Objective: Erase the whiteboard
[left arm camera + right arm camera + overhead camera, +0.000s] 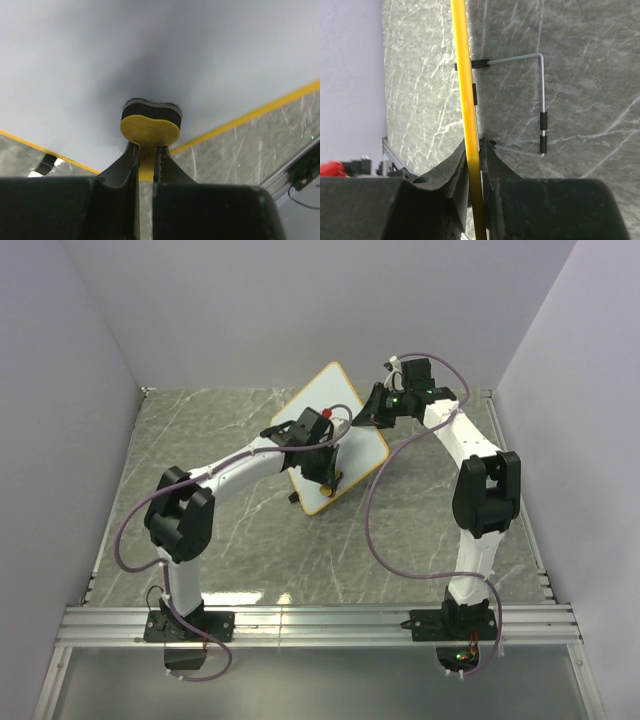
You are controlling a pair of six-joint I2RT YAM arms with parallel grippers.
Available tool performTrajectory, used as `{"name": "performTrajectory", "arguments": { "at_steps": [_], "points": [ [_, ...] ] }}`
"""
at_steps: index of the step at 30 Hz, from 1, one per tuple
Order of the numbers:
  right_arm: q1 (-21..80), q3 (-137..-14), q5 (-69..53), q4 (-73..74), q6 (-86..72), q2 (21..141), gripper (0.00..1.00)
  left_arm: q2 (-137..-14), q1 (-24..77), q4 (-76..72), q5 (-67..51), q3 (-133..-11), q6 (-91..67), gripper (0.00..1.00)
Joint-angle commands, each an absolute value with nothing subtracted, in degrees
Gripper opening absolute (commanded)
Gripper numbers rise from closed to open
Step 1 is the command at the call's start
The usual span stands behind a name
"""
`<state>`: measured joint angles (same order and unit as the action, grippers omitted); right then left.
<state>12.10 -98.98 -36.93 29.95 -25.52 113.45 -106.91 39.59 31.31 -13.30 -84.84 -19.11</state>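
Observation:
The whiteboard (330,393), white with a thin orange-yellow frame, stands tilted at the middle back of the table. My left gripper (327,476) is over its lower part, shut on the yellow eraser (337,481). In the left wrist view the left gripper (146,150) pinches the eraser (150,131), whose black felt side presses on the white board (150,50). No scribbles show there. My right gripper (372,412) is shut on the board's right edge. In the right wrist view the right gripper (475,146) clamps the frame (461,75), seen edge-on.
The grey marble table (220,440) has white walls on three sides. A metal rail (320,623) runs along the near edge. The board's wire stand (542,110) with black sleeves rests on the table behind it. Purple cables (378,530) hang from both arms.

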Motion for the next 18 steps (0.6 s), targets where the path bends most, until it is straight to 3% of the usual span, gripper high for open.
{"name": "performTrajectory", "arguments": {
  "at_steps": [1,9,18],
  "points": [
    [14.24,-97.38,-33.66,36.03,-24.87,113.03,0.00,-113.37,39.90,29.96,-7.66,-91.83,-17.84,0.00],
    [14.24,-95.02,-34.45,35.69,-24.43,112.07,0.00,-120.49,32.97,33.31,-0.53,-101.68,-21.27,0.00],
    [16.08,-89.74,-35.51,36.56,-23.20,108.38,0.00,-129.62,21.28,32.08,-3.68,-109.85,-22.32,0.00]
  ]
}}
